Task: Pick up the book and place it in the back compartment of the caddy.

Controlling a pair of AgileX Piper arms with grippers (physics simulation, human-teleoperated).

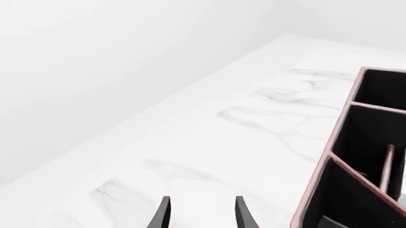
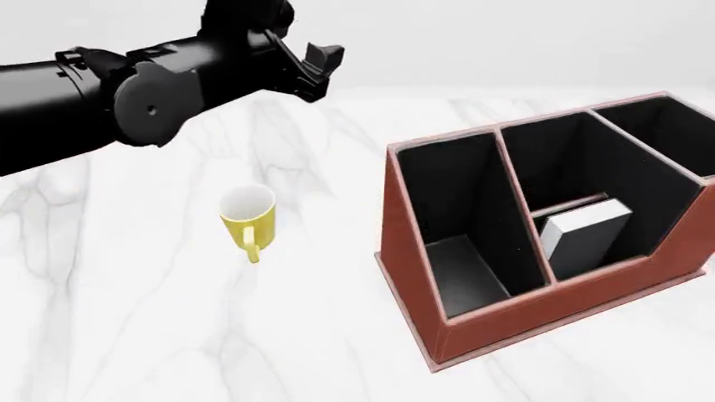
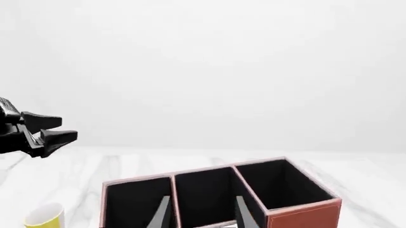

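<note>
Small white book (image 2: 583,237) stands tilted in small front cell of reddish-brown black-lined caddy (image 2: 480,327), crossbar behind it. Yellow mug (image 2: 248,217) apart on white marble counter (image 2: 134,318). Left fingers (image 2: 318,71) spread, empty, raised. Right fingers (image 3: 199,213) parted, empty.

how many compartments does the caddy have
4 in the caddy: a long one on the left, a long one at far right, and the middle strip split into a front cell holding the book and a back one.
</note>
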